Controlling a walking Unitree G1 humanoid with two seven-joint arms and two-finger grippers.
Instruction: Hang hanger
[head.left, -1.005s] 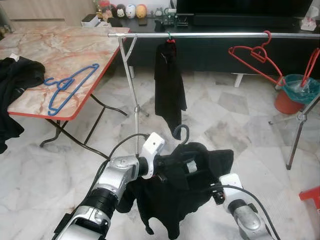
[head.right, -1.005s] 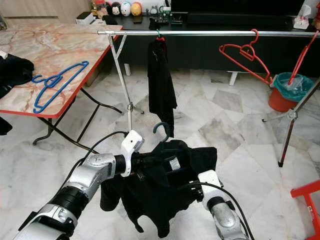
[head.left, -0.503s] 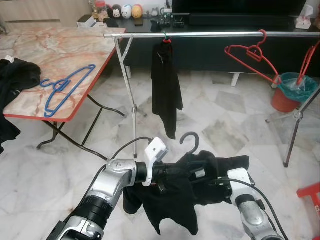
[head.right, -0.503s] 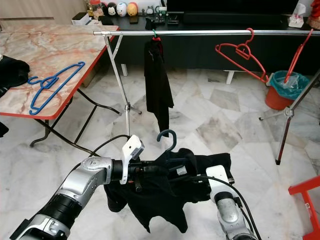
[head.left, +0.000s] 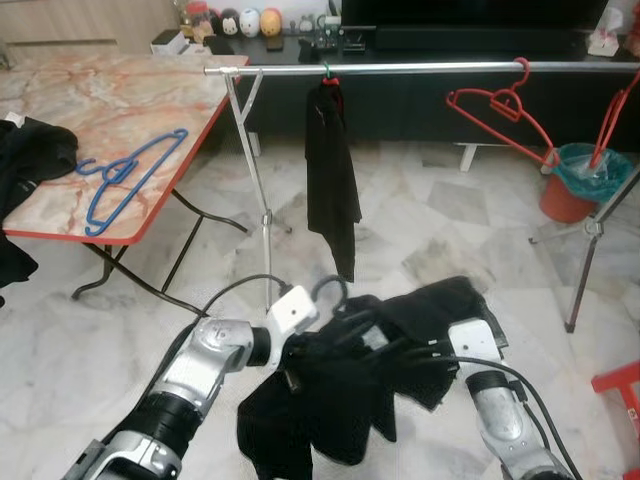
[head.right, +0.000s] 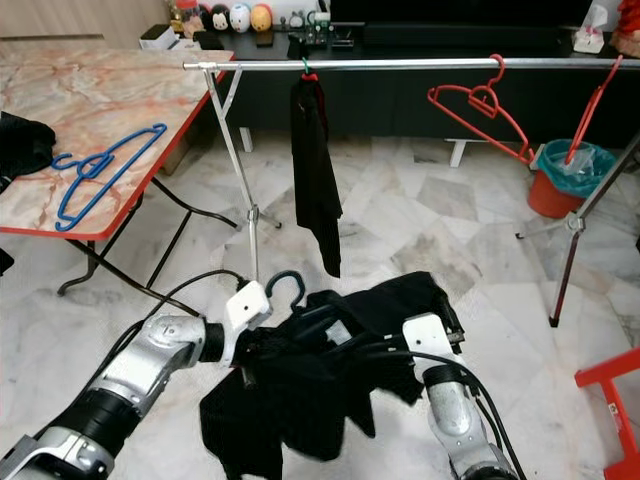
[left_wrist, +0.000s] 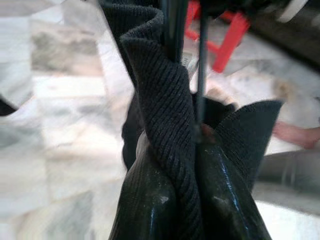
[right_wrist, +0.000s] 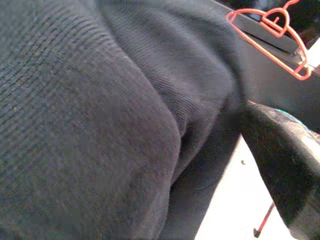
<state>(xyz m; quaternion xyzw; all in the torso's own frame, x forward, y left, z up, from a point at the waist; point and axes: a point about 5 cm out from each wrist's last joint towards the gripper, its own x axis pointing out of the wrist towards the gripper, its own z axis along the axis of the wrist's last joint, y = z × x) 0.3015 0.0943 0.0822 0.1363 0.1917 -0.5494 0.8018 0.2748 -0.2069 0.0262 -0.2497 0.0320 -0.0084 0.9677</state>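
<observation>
A long silver metal clothes rail (head.left: 420, 69) is spanning the room ahead, while the black knitted garment on its dark plastic hanger (head.left: 345, 385) is hanging low between both arms, well short of it. The left gripper (left_wrist: 172, 200) is clamping cloth and hanger wire together; the right gripper (right_wrist: 280, 165) is buried in fabric, so I cannot tell its grip. The small curved hook (head.left: 327, 291) probably needs lifting upright above the rail before lowering.
</observation>
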